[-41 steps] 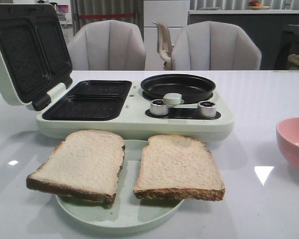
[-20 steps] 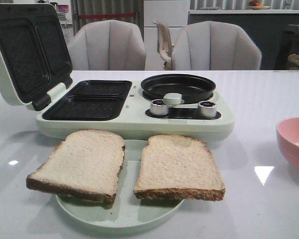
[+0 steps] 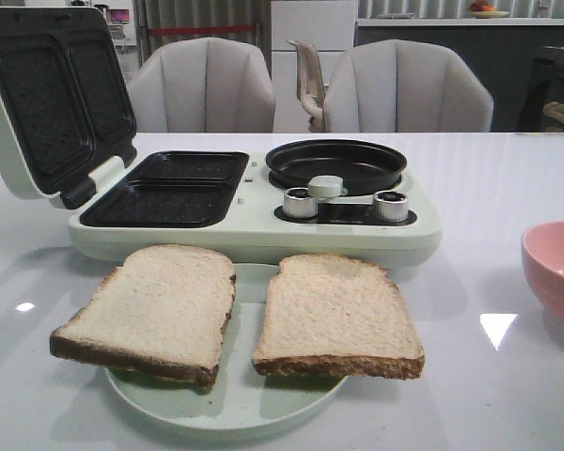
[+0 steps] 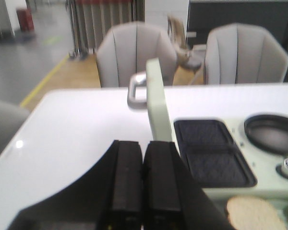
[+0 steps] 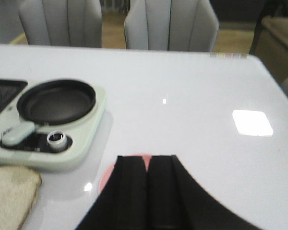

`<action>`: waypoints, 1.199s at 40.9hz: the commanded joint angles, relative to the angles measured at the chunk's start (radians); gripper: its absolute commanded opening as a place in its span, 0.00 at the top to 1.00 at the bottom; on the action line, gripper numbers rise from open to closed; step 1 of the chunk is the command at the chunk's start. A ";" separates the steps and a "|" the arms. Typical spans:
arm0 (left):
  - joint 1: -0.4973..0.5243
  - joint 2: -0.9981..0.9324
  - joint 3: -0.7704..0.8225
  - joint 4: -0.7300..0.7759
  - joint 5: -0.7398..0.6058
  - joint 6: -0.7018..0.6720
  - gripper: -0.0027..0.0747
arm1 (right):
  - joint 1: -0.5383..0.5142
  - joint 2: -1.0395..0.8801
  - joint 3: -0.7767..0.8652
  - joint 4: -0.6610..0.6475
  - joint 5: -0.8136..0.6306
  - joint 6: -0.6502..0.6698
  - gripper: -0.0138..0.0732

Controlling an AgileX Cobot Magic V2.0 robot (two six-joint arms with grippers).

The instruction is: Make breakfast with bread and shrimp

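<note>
front view: both bread slices (image 3: 235, 312) overhang the plate's (image 3: 226, 404) rim; left pincer (image 4: 146, 191) and right pincer (image 5: 146, 191) clenched, grasping nothing.

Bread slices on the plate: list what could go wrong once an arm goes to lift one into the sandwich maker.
1. Both bread slices overhang the pale green plate, so a push at a crust might tip or drag one off.
2. The slices lie nearly edge to edge; grabbing one could nudge the other.
3. The raised lid stands beside the grill wells, so an arm carrying bread in from the left might strike it.
</note>
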 commanded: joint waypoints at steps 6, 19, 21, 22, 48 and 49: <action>-0.006 0.061 0.022 -0.062 -0.002 -0.005 0.82 | -0.004 0.109 -0.032 -0.007 0.049 -0.006 0.80; -0.006 0.062 0.084 -0.092 -0.010 -0.005 0.76 | -0.004 0.137 -0.032 -0.007 0.073 -0.006 0.73; -0.006 0.062 0.084 -0.090 -0.010 -0.005 0.66 | -0.004 0.137 -0.032 -0.007 0.073 -0.006 0.65; -0.006 0.062 0.084 -0.088 -0.010 -0.005 0.59 | -0.004 0.137 -0.032 -0.007 0.073 -0.006 0.59; -0.036 0.131 0.037 -0.029 0.057 0.225 0.19 | -0.004 0.137 -0.032 -0.007 0.076 -0.006 0.29; -0.053 0.144 0.029 -0.030 0.057 0.248 0.19 | -0.004 0.137 -0.032 -0.007 0.076 -0.006 0.29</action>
